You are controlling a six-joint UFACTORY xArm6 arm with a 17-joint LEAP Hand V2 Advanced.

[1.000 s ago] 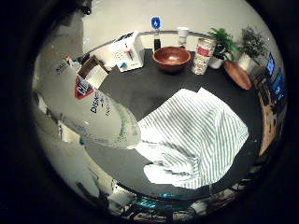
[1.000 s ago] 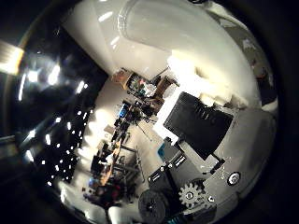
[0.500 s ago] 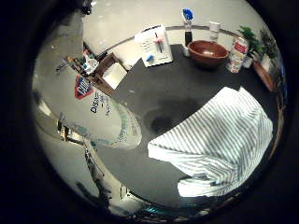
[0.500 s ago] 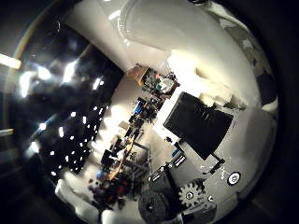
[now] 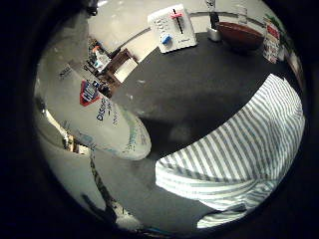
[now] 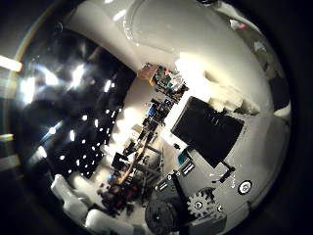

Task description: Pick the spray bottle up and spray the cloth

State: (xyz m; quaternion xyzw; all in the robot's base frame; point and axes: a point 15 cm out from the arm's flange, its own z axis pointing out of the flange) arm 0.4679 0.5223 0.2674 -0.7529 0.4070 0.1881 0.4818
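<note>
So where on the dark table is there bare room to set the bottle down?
The widest bare patch of table lies between the spray bottle, the striped cloth and the white switch box. The far edge is crowded: the brown bowl and small containers beside it.

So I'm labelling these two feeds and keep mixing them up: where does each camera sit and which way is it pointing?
Little finger side palm view: on the palm's little-finger side, facing the spray bottle close by, the striped cloth and dark table; no hand parts show.
Thumb side palm view: on the palm's thumb side, facing out into the room; the hand, black and geared, shows here.
Shared: probably the white bottle surface, close to the palm.
</note>
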